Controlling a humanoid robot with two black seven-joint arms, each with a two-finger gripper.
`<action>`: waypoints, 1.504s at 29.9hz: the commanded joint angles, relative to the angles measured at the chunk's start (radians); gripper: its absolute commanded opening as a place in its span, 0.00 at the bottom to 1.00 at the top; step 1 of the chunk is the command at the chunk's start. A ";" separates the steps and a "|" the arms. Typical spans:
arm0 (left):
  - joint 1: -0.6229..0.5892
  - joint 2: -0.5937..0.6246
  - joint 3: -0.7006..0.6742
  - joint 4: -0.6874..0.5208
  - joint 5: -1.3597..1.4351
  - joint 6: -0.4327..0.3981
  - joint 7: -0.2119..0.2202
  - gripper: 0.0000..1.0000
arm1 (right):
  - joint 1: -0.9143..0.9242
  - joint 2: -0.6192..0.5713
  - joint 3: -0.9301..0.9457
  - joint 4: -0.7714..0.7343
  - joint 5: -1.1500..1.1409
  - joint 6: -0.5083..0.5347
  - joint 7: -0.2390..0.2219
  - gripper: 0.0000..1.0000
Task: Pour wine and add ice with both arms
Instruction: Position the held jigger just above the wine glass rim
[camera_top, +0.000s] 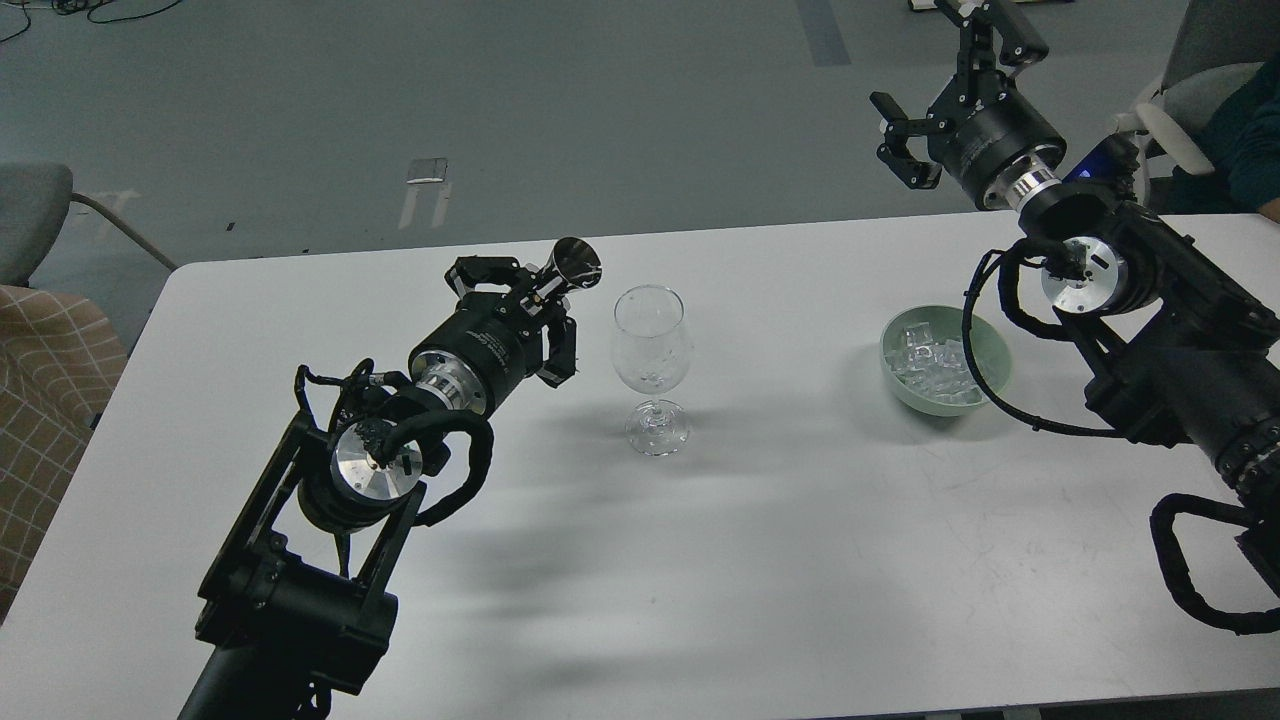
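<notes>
A clear stemmed wine glass (651, 364) stands upright at the middle of the white table (780, 560). My left gripper (530, 300) is shut on a small metal cup (575, 264), tilted toward the glass and just left of its rim. Ice (937, 363), several clear cubes, fills a pale green bowl (990, 380) to the right. My right gripper (945, 70) is open and empty, raised well above and behind the bowl.
A grey chair (35, 215) and a checked cushion (45, 390) stand off the table's left end. A seated person (1245, 130) is at the far right. The table's far edge runs just behind the glass and bowl.
</notes>
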 joint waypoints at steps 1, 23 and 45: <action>-0.001 0.000 0.000 0.000 0.027 0.002 0.000 0.00 | 0.000 0.001 0.000 0.001 0.000 0.000 0.000 1.00; -0.034 0.000 0.002 -0.006 0.043 0.025 0.014 0.00 | 0.000 0.002 0.000 0.001 0.000 0.000 0.000 1.00; -0.060 0.000 0.058 -0.007 0.090 0.015 0.012 0.00 | 0.000 0.001 0.000 0.001 0.000 0.000 0.000 1.00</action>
